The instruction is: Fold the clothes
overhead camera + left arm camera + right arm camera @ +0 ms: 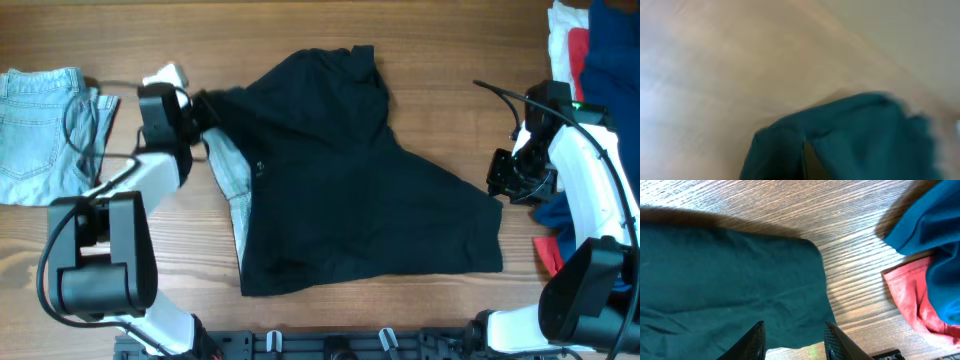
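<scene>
Overhead: black garment (350,190) lies spread mid-way across wood-grain bench (430,60), soft and creased, with pale inner band (232,185) showing along left edge. My left tool (203,104) pinches bunched upper-left corner; left wrist view blurred. My right tool (794,341) is part open, empty, over garment's rounded right corner. Pale denim jeans (40,130) far left. Blue, red, white pile (590,70) far right.

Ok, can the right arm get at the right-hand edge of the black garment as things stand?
Probably yes. The right gripper is open just over the edge of the black garment, nothing between them. The red cloth and blue cloth lie off to the side on the table.
</scene>
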Available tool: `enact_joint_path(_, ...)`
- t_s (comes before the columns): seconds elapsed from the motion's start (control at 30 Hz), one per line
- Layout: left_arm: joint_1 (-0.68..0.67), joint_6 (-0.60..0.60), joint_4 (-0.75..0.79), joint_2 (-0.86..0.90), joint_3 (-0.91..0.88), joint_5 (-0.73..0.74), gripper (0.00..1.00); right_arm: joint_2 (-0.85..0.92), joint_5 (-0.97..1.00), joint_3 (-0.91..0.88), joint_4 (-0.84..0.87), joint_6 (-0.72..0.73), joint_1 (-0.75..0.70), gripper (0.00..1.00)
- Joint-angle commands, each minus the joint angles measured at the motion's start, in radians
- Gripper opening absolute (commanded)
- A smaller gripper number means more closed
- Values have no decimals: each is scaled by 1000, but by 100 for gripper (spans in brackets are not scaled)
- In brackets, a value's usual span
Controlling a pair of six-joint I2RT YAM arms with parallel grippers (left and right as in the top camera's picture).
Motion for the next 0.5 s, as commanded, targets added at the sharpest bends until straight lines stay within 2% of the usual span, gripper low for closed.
enact_joint_path(0.0, 8, 10, -19, -6, 197, 69, 4, -7, -16, 11, 3, -13, -4, 38)
enact_joint_path(0.03, 9, 10, -53, -6, 229, 2, 4, -7, -16, 11, 3, -13, -4, 38)
enact_joint_path(0.07, 14, 14, -77, -6, 241, -48, 15, -7, -16, 11, 3, -13, -4, 38)
enact_joint_path(0.1, 28, 19, -104, -6, 244, -75, 43, -7, -16, 11, 3, -13, -4, 38)
enact_joint_path(0.13, 40, 21, -131, -5, 244, -74, 51, -7, -16, 11, 3, -14, -4, 38)
enact_joint_path(0.17, 49, 21, -173, -5, 244, -73, 68, -7, -16, 11, 3, -13, -4, 38)
enact_joint_path(0.2, 54, 21, -235, -5, 244, -63, 100, -7, -16, 11, 4, -14, -4, 38)
enact_joint_path(0.33, 34, 41, -529, -5, 242, 69, 100, -7, -17, 11, 14, -13, -4, 38)
enact_joint_path(0.4, 0, 152, -628, -1, 233, 68, 100, -7, -17, 11, 15, -13, -4, 39)
enact_joint_path(0.43, -20, 202, -638, 13, 223, 69, 96, -7, -17, 11, 14, -13, -4, 39)
enact_joint_path(0.47, -31, 229, -642, 32, 219, 60, 88, -7, -17, 11, 14, -14, -3, 38)
